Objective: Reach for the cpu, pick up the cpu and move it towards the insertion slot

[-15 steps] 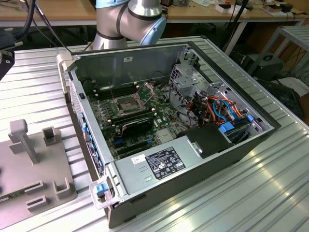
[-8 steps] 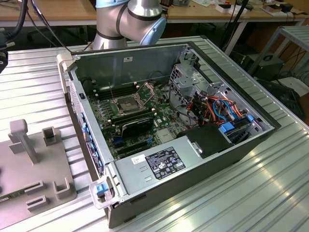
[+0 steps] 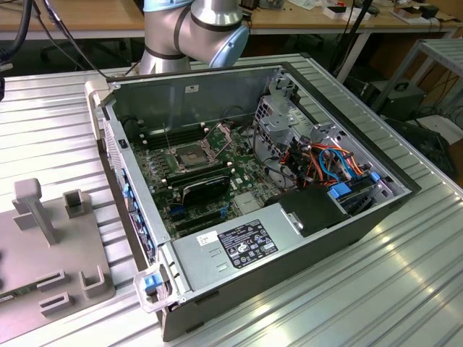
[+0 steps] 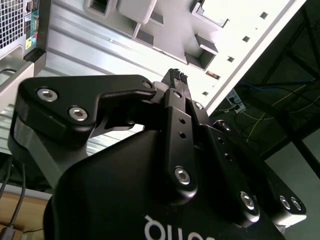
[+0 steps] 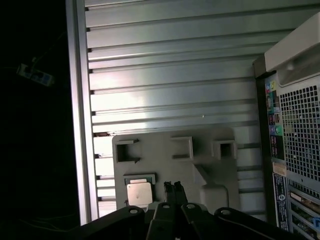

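The cpu (image 5: pixel 139 194) is a small pale square chip lying in a recess of the grey fixture plate (image 5: pixel 210 150), seen in the first wrist view. My gripper (image 5: pixel 173 187) hangs well above the plate, a little to one side of the cpu, with its black fingertips (image 4: pixel 177 77) pressed together and nothing between them. In the exterior view the insertion slot (image 3: pixel 189 155) sits on the motherboard inside the open computer case (image 3: pixel 239 253), a metal frame around a dark centre with its thin bracket (image 3: pixel 217 134) raised.
The case's perforated rear panel (image 5: pixel 300 130) stands beside the fixture plate. Upright pegs and holders (image 3: pixel 43 210) rise from the grey fixture (image 3: pixel 87 282) at the exterior view's left. Ribbed aluminium table (image 3: pixel 376 289) surrounds the case. The arm's base (image 3: pixel 188 29) stands behind it.
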Available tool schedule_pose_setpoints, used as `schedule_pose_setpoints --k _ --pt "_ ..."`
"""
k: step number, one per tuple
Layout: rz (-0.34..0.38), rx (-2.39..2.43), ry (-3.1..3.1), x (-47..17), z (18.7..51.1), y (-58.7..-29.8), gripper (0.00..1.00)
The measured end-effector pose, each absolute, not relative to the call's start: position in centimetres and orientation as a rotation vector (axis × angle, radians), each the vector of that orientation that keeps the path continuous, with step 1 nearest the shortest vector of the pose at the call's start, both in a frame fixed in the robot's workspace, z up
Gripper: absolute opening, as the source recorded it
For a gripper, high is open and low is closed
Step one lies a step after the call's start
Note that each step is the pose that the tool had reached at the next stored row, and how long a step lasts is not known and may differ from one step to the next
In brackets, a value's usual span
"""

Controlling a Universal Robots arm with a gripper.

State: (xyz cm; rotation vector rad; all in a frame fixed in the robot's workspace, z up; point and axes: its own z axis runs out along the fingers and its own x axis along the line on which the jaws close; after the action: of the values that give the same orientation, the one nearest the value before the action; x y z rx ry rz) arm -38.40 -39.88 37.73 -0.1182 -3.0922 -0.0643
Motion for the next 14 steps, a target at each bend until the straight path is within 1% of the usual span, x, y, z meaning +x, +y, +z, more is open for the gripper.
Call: schedule_pose_setpoints --k 14 --pt "-0.064 -0.118 -3.092 -39.6 37.7 -39.9 0.11"
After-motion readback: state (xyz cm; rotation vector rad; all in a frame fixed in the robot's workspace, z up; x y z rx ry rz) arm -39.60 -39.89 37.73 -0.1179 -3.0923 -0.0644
